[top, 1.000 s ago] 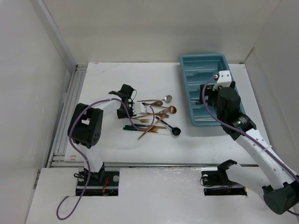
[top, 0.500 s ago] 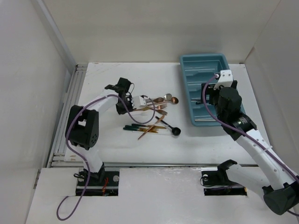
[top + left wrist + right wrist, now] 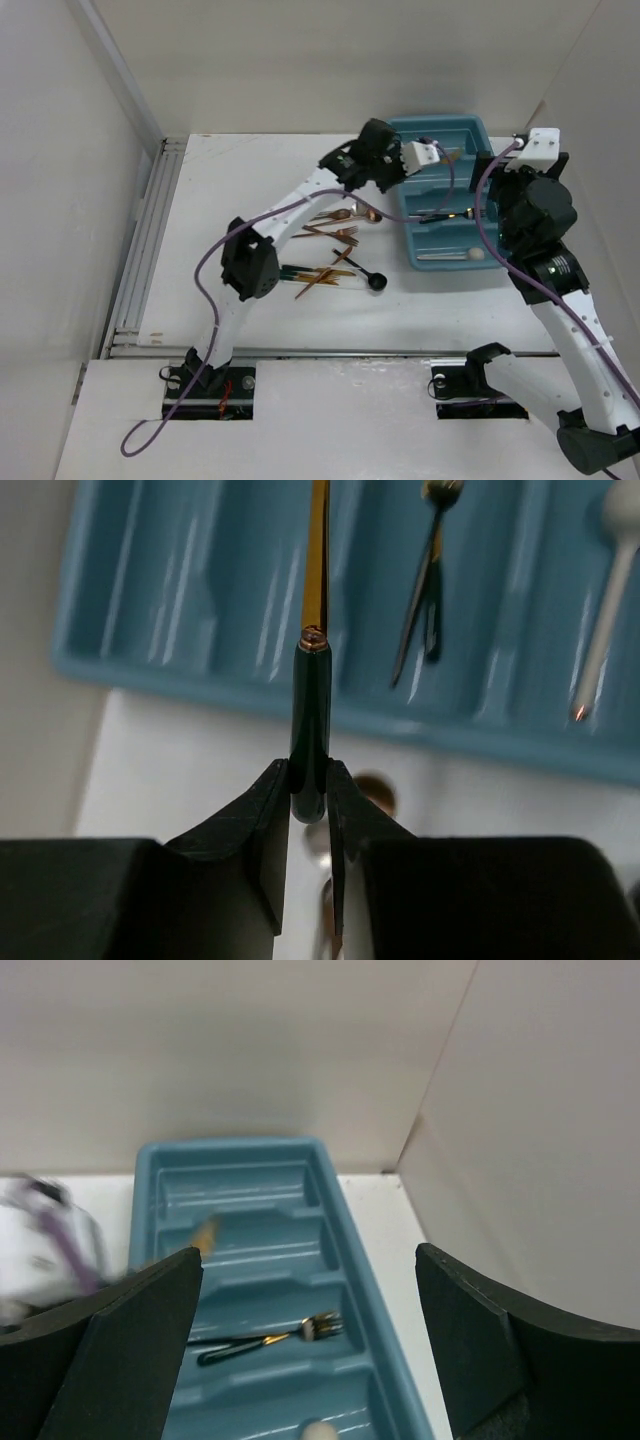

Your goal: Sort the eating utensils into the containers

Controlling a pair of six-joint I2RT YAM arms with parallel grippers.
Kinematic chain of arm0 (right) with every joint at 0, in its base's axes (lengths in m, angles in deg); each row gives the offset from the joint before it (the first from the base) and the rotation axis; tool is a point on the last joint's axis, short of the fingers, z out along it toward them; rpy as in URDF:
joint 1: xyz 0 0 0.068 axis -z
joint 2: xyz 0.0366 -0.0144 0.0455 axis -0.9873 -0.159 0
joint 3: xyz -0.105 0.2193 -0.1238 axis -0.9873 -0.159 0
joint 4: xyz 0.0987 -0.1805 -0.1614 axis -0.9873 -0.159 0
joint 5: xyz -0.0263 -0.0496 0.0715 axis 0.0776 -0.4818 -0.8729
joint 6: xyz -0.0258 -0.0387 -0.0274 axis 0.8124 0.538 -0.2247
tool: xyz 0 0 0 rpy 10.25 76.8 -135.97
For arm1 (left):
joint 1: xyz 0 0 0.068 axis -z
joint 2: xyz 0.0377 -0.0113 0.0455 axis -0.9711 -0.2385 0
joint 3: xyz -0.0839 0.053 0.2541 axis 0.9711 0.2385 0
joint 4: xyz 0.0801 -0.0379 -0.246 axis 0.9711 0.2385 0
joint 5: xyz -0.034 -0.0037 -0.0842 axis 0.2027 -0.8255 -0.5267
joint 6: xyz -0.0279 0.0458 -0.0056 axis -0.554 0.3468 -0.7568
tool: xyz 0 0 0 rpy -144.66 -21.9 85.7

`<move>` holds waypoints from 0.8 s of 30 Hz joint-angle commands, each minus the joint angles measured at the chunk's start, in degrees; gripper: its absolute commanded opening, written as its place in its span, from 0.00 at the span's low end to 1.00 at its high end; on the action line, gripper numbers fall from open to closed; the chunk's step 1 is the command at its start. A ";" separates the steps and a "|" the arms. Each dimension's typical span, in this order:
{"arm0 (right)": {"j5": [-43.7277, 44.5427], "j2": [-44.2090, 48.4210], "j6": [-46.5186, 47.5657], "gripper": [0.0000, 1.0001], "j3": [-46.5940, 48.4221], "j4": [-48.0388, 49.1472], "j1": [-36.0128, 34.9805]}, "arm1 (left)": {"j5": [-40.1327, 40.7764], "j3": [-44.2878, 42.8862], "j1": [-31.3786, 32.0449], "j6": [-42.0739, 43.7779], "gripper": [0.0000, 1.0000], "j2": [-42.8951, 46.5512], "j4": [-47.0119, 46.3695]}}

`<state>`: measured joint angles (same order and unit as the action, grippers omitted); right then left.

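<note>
Left pincer [image 3: 309, 785] carried one green-handled utensil [image 3: 311, 695] over tray [image 3: 140, 590] holding three.

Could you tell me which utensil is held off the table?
The green-handled gold one, pinched between the left fingers over the teal tray; no other is gripped.

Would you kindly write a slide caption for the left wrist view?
Left gripper pinches a green-handled gold utensil over the teal tray holding a fork, another dark-handled utensil and a cream-white utensil.
</note>
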<state>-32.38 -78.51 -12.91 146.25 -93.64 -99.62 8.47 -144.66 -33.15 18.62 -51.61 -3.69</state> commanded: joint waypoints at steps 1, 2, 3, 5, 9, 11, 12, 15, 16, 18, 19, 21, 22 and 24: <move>0.30 2.55 5.78 0.92 2.49 3.07 0.22 | -3.01 -2.51 3.27 -12.10 0.00 -4.34 -12.68; 0.30 3.16 6.30 0.92 1.79 2.38 0.22 | -2.40 -1.99 3.88 -15.42 0.00 -5.22 -16.38; 0.30 4.56 7.70 0.92 1.78 2.37 0.22 | -1.52 -3.03 4.84 -16.94 0.00 -7.58 -22.24; 1.00 5.80 9.11 0.92 1.26 0.80 0.22 | 0.06 -5.75 5.99 -18.79 0.00 -10.49 -25.10; 2.41 7.21 15.08 0.93 1.25 -0.61 0.22 | 1.38 -6.48 8.71 -18.19 0.00 -13.49 -28.70; 2.93 7.21 16.32 0.93 1.25 -0.62 0.22 | 2.95 -4.37 8.72 -18.18 0.00 -13.49 -30.12; 2.94 7.21 16.33 0.93 1.25 -0.62 0.22 | 4.27 -3.75 8.72 -18.18 0.00 -13.49 -30.12; 2.94 7.74 16.33 0.93 0.73 -0.62 0.22 | 7.87 -1.73 8.19 -17.65 0.00 -13.49 -30.65; 2.94 7.74 16.33 0.93 0.73 -0.62 0.22 | 7.89 -1.72 7.67 -17.05 0.00 -13.49 -30.65; 2.41 7.74 16.33 0.96 0.02 -0.09 0.22 | 7.89 -1.11 7.67 -16.51 0.01 -13.49 -29.87; 1.89 7.74 16.33 0.96 0.02 -0.09 0.22 | 7.11 -1.11 8.27 -15.82 0.10 -13.49 -29.16; 1.36 7.21 16.33 0.97 0.02 -0.09 0.22 | 5.87 -1.11 8.28 -15.81 0.56 -13.49 -26.70; 1.36 7.21 16.33 0.98 0.81 -0.09 0.22 | 5.35 -1.11 8.28 -15.81 0.67 -13.49 -25.91; 1.36 7.21 16.86 0.98 1.34 -0.09 0.22 | 6.21 -1.11 8.28 -15.81 0.77 -12.09 -23.63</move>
<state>-30.90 -71.58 2.87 146.14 -94.75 -99.62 14.64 -145.98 -25.29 2.80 -69.20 -28.74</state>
